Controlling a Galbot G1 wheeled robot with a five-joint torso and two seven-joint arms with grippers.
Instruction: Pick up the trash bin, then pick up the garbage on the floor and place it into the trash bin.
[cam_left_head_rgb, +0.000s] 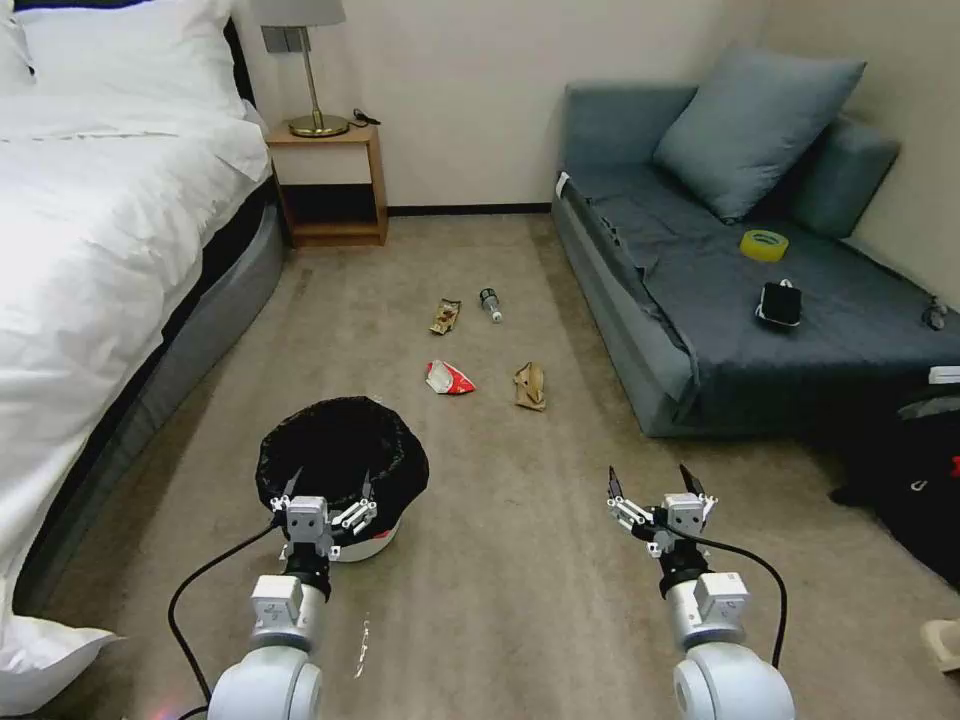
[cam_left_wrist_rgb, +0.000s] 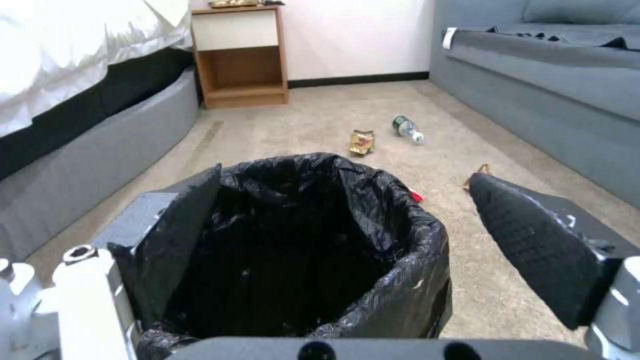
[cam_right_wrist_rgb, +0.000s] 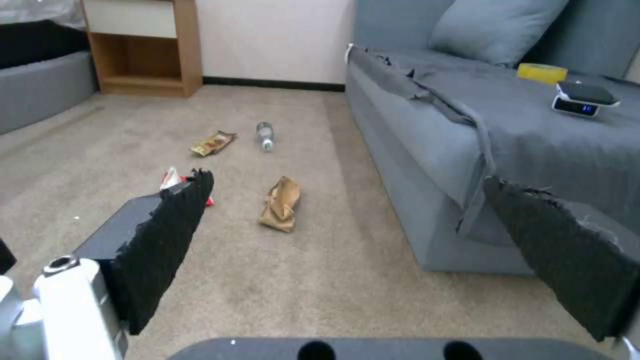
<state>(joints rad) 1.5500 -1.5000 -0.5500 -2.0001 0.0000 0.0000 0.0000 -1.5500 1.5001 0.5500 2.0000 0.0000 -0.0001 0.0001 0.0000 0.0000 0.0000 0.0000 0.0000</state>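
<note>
- Head view: the small round white trash bin (cam_left_head_rgb: 343, 478), lined with a crinkled black plastic bag over its rim, stands on the beige short-pile carpet (cam_left_head_rgb: 520, 580) at about 7 o'clock. The left gripper (cam_left_head_rgb: 329, 487) hovers at its near rim, fingers spread wide and holding nothing. The right gripper (cam_left_head_rgb: 651, 485) hangs at 5 o'clock over bare carpet, likewise wide and empty.
- The garbage lies near the centre of the floor: a crushed red-and-white packet (cam_left_head_rgb: 449, 378), crumpled brown paper (cam_left_head_rgb: 531, 386), a brown-gold snack wrapper (cam_left_head_rgb: 446, 316) and a small clear bottle with a green label (cam_left_head_rgb: 490, 304) at 12 o'clock. A white-sheeted bed (cam_left_head_rgb: 90, 250) borders the floor at 9 o'clock, a grey fabric sofa (cam_left_head_rgb: 760, 290) at 3 o'clock, leaving an open lane between them.
- Left wrist view: the glossy bag's folds fill the bin's mouth (cam_left_wrist_rgb: 300, 250); one ribbed black finger (cam_left_wrist_rgb: 533, 245) stands outside the rim.
- Right wrist view: two worn black foam pads (cam_right_wrist_rgb: 167, 235) stand wide apart, with the brown paper (cam_right_wrist_rgb: 281, 203) on the carpet beyond them.
</note>
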